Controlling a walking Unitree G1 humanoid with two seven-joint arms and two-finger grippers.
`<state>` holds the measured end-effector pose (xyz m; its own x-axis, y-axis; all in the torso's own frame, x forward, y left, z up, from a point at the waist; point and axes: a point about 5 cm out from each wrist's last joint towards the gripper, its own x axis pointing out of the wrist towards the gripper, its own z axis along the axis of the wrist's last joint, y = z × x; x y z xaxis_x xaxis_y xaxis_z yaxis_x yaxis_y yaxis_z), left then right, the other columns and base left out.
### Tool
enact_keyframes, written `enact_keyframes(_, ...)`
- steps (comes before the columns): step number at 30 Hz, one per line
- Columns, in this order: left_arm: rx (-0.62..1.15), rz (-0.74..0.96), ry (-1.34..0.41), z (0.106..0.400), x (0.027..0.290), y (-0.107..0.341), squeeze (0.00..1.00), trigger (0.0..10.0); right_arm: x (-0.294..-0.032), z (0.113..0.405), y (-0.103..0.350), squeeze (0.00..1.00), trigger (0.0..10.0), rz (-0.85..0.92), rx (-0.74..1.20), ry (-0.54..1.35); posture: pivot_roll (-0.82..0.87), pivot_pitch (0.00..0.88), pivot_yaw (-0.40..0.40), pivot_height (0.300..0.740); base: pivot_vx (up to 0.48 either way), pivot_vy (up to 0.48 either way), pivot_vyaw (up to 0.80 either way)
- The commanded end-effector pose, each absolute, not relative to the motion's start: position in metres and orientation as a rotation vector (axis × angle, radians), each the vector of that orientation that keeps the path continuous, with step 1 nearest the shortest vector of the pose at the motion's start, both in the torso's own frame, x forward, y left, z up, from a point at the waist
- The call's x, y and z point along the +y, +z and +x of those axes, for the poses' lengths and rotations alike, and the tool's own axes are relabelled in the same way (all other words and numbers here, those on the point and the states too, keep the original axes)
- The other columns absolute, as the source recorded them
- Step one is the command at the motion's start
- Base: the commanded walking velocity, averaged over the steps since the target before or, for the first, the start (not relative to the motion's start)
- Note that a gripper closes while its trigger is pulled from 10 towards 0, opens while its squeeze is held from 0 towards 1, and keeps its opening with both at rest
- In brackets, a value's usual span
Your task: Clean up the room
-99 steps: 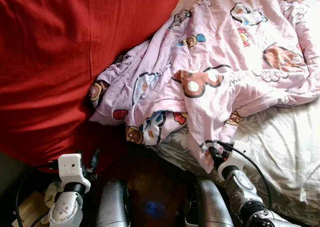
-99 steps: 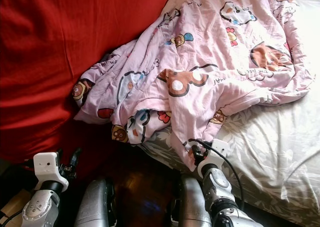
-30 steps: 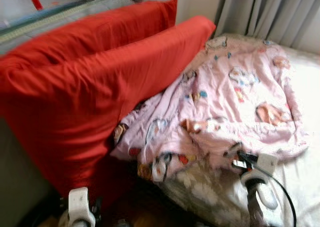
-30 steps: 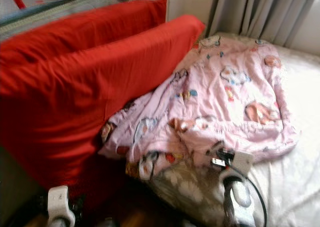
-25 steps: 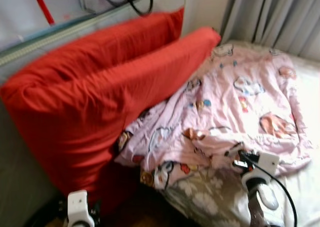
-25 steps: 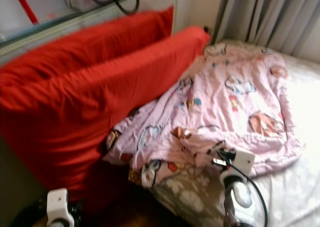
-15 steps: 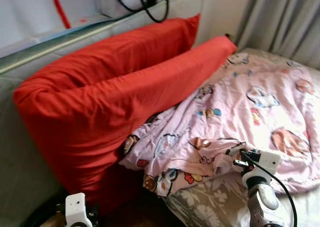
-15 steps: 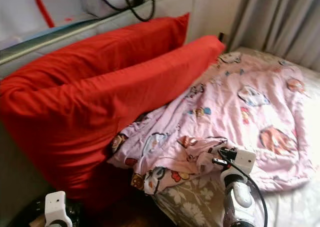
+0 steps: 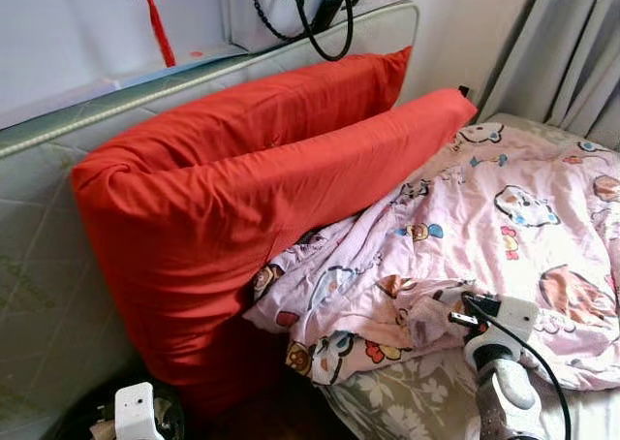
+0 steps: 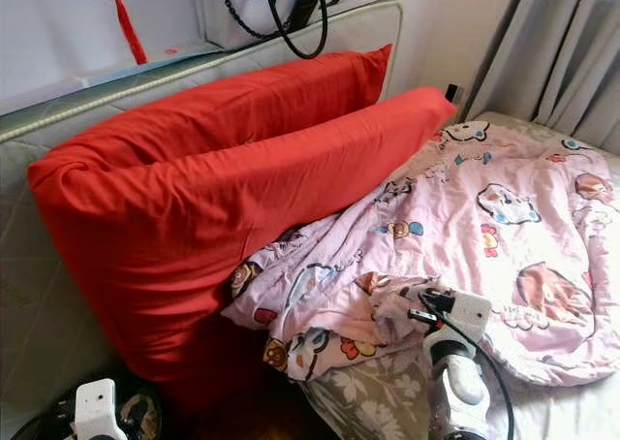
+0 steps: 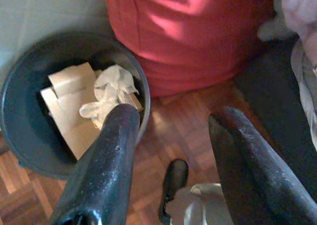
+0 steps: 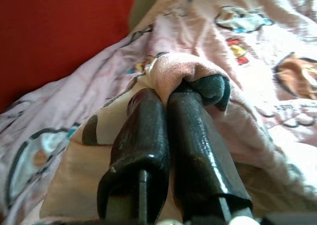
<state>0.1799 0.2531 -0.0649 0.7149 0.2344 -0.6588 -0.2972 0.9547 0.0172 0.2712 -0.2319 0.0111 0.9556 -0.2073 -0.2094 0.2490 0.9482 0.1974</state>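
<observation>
A pink cartoon-print quilt lies crumpled over the bed, its near edge bunched up. My right gripper is shut on a fold of that quilt at the near edge; in the right wrist view the two black fingers press together with pink cloth pinched at their tips. My left gripper hangs low by the floor, open and holding nothing, above a dark round bin that holds cardboard and crumpled paper.
One large folded red cushion leans against a padded headboard on the left. A bag with black straps rests on top of the headboard. Grey curtains hang at the back right. A leaf-print sheet covers the mattress above the wooden floor.
The view has lifted and swung, from looking down at the quilt to taking in the cushion and headboard. My right gripper stays shut on the quilt's edge, now raised well up.
</observation>
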Motion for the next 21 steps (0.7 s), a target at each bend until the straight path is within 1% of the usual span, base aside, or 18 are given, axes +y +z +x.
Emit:
enact_keyframes(1, 0.752, -0.099, 0.297, 0.1730, 0.2519, -0.0694, 0.00, 10.0, -0.2367, 0.2712, 0.0137, 0.00, 10.0, 0.231, 0.165, -0.266, 0.05, 0.000, -0.050, 0.740, 0.000, 0.000, 0.00)
enact_keyframes(10, 0.774, -0.112, 0.292, 0.1745, 0.2454, -0.0717, 0.00, 10.0, -0.2433, 0.2672, 0.0129, 0.00, 10.0, 0.210, 0.169, -0.302, 0.04, 0.007, -0.048, 0.740, 0.000, 0.000, 0.00)
enact_keyframes(21, 0.789, -0.113, 0.294, 0.1678, 0.2493, -0.0737, 0.00, 10.0, -0.2415, 0.2660, 0.0114, 0.00, 10.0, 0.210, 0.173, -0.316, 0.05, 0.023, -0.047, 0.740, 0.000, 0.000, 0.00)
